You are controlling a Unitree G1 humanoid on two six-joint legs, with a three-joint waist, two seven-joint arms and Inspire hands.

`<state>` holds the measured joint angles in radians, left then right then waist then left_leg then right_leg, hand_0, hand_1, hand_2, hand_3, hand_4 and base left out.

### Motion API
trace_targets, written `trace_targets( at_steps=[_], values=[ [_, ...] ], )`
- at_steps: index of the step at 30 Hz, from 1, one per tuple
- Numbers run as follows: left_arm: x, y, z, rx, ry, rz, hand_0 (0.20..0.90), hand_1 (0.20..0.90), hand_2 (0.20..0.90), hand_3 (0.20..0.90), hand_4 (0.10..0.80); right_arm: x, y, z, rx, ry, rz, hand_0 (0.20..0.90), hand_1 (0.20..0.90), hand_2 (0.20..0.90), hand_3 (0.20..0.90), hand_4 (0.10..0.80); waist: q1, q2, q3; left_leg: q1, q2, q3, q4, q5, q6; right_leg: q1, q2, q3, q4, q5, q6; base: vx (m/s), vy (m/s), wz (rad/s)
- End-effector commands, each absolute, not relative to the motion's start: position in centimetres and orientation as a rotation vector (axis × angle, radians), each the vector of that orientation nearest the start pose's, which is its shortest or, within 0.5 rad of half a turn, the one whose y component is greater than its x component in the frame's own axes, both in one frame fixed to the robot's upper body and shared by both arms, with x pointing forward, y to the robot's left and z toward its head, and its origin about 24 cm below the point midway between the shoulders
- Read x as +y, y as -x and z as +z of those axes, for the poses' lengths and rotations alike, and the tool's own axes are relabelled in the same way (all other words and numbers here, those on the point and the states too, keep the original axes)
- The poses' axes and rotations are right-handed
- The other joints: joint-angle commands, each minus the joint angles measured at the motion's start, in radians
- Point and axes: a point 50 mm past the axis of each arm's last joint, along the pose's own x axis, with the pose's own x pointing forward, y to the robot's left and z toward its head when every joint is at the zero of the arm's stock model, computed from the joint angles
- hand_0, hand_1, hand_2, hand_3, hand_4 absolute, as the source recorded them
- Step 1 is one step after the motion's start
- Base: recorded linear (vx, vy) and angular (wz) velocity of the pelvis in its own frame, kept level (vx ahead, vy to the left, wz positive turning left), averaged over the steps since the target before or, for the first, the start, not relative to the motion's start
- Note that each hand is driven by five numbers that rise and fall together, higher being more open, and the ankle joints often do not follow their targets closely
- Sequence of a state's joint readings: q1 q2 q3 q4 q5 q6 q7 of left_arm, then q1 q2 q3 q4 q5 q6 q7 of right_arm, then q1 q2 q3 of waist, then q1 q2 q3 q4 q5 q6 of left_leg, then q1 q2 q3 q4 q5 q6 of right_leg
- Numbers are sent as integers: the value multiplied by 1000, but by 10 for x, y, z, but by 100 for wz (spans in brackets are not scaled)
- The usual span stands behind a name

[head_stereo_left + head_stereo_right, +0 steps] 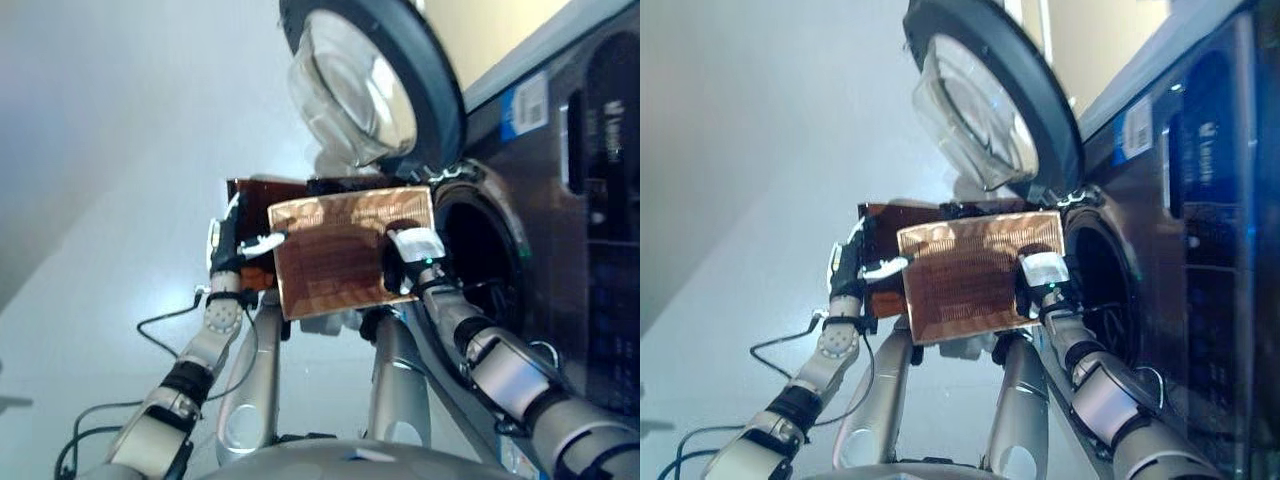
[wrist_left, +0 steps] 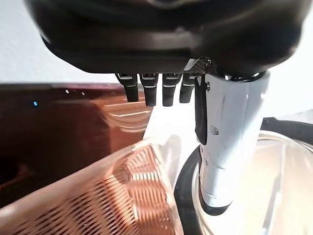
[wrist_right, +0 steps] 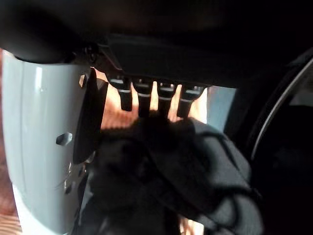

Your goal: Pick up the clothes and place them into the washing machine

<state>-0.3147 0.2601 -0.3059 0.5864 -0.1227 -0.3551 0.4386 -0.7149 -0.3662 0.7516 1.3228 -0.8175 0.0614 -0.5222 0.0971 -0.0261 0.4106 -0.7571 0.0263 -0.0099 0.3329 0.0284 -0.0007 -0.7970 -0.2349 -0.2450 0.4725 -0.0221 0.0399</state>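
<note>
The shallow wicker basket (image 1: 335, 255) rests beside the washing machine's open drum (image 1: 480, 250), its woven inside facing me. My left hand (image 1: 235, 250) is open at its left edge, white thumb over the rim; the basket's weave (image 2: 112, 196) shows past that hand's fingers (image 2: 156, 90). My right hand (image 1: 415, 255) is open inside the right edge beside the drum mouth, thumb over the basket's inside. In the right wrist view dark cloth (image 3: 186, 166) lies bunched against the wicker, just past the fingers (image 3: 146, 98).
The machine's round glass door (image 1: 370, 80) stands open above the basket. The low dark brown box (image 1: 255, 190) sits behind the basket's left side. The machine's dark front panel (image 1: 600, 150) fills the right. Pale floor (image 1: 100, 200) lies to the left.
</note>
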Motion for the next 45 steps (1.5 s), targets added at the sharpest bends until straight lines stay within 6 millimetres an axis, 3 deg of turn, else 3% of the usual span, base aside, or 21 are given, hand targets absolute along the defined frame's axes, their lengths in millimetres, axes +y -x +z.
trace_targets(
  at_steps=[1,10,17,18,19,20,27,34,45],
  values=[
    [162,-297,63,-309,-165,189,900,900,900,900,800,-259,-335,16,151,1940,-18,900,900,900,900,800,6,37,-76,-109,38,-35,72,-18,-96,-55,26,-6,78,-45,15,-32,-36,0],
    [168,-288,59,-299,-167,203,900,900,900,900,800,-283,-322,11,237,2023,-46,900,900,900,900,800,0,43,-97,-197,49,-54,129,-31,-99,-140,26,-16,170,-84,0,-16,-34,2],
    [171,-283,53,-272,-162,211,900,900,900,900,800,-298,-307,0,330,2157,12,900,900,900,900,800,12,64,-116,-262,63,-84,109,5,-108,-214,40,-36,200,-92,-8,-30,-56,6],
    [171,-283,51,-266,-162,210,900,900,900,900,800,-298,-306,0,330,2163,15,760,760,760,760,700,12,65,-117,-265,64,-87,107,6,-107,-221,39,-36,205,-94,-8,-3,-32,4],
    [171,-283,50,-261,-163,210,900,900,900,900,800,-298,-306,-1,335,2166,16,505,505,505,505,518,13,65,-117,-269,63,-89,108,6,-106,-225,41,-35,211,-96,-8,4,-27,3],
    [173,-282,47,-244,-165,215,900,900,900,900,800,-299,-304,-3,341,2170,26,200,200,200,200,300,13,66,-118,-274,63,-92,111,6,-104,-231,40,-35,217,-99,-9,0,0,0],
    [173,-279,41,-223,-174,201,900,900,900,900,800,-308,-295,-8,381,2187,39,200,200,200,200,300,16,70,-128,-267,54,-95,108,5,-101,-234,29,-33,231,-109,-9,17,-1,3],
    [175,-277,37,-211,-177,205,900,900,900,900,800,-313,-289,-10,407,2180,34,200,200,200,200,300,24,81,-144,-174,49,-64,-14,39,-99,-175,27,-20,142,-77,2,24,30,0],
    [173,-270,21,-144,-160,208,900,900,900,900,800,-321,-280,-15,481,2070,-49,200,200,200,200,300,32,152,-145,19,14,8,-156,64,-81,-30,12,41,-27,2,32,36,90,-9]
  ],
)
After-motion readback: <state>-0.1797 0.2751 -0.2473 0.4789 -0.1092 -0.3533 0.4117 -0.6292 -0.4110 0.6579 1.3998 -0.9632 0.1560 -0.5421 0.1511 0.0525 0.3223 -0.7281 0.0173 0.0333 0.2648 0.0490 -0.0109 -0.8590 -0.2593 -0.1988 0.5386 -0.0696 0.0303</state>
